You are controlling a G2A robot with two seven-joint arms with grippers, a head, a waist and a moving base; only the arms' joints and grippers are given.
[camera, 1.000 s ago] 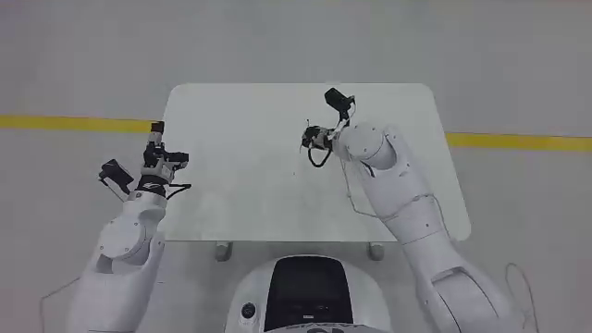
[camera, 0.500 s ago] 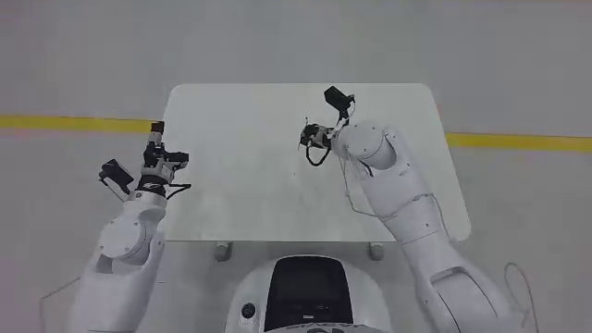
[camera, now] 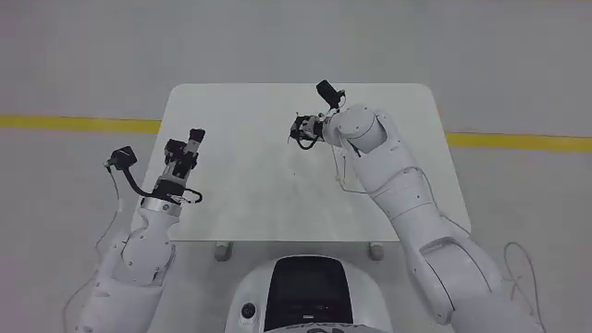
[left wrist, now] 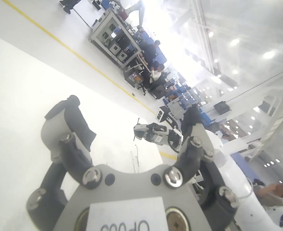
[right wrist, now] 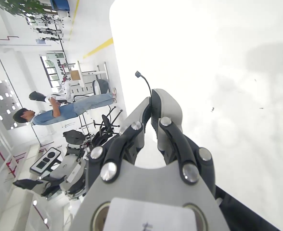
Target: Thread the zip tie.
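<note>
the left arm (camera: 148, 240) makes the biggest change: 1 second ago its wrist sits off the left edge of the table (camera: 240, 208), and now it is swung in over that edge and turned toward the middle. the right arm (camera: 388, 176) shifts far less, a little up and away from the robot, over the far middle of the table. the 2 arms are now nearer each other but well apart.

the left gripper (camera: 192, 139) is spread wide with nothing between its fingers. the right gripper (camera: 298, 130) is pinched tight on the zip tie (right wrist: 148, 83), a thin black strip that curves out past the fingertips, in the air above the table, and ends in a small square head.

my reading is that the free arm is coming in for the threading, which has not begun: the tie is not a loop and only 1 gripper has it. the tail end is not clear to me, so i cannot tell which end the left gripper should take.

a thin dark strand (left wrist: 135, 156) seems to lie on the table below the right gripper; i cannot tell what it is. a few dark specks (right wrist: 212, 109) dot the surface. nothing stands between the grippers; the risk is the thin, bendy strip swinging as they meet
</note>
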